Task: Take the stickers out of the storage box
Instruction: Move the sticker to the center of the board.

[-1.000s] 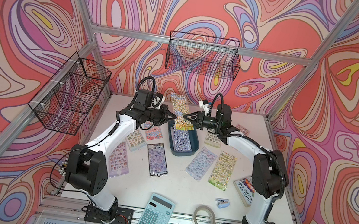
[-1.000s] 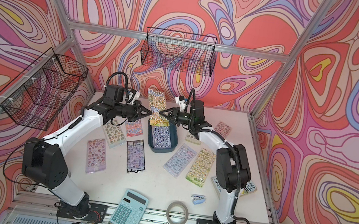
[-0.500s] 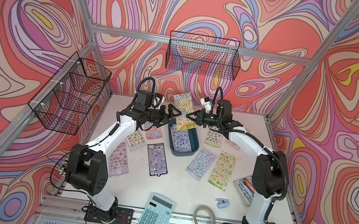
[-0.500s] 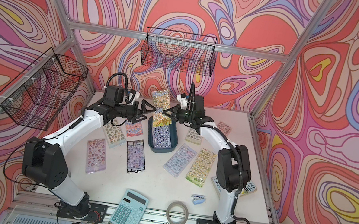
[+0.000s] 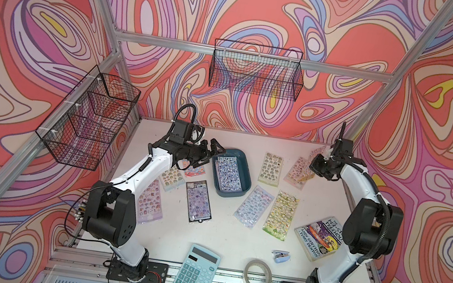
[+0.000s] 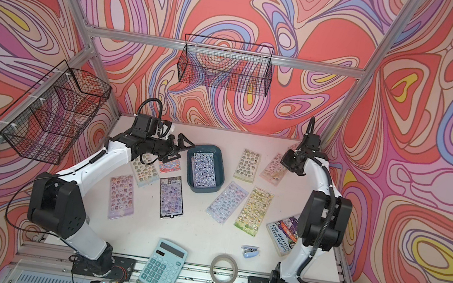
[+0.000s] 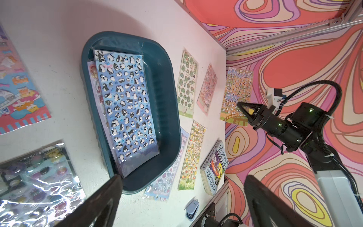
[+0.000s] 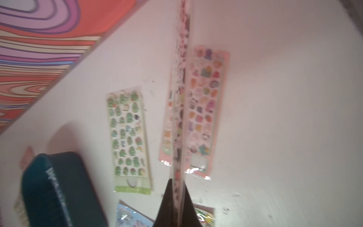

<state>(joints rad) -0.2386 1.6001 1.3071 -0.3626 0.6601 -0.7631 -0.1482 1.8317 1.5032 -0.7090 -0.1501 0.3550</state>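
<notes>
Table (image 5: pixel 234 242): loose sticker sheets (image 5: pixel 198 202) lie flat on both sides of the box.
Storage box (image 5: pixel 229 194): frame centre, long axis running upper left to lower right.
Penguin sheet (image 7: pixel 125 104): inside it, probably on top of another.
Left gripper (image 5: pixel 212 154): spread, empty, just beside the box's upper-left corner; the nearer arm.
Right gripper (image 7: pixel 242 107): far right, pinching a panda sheet (image 7: pixel 235 88).
</notes>
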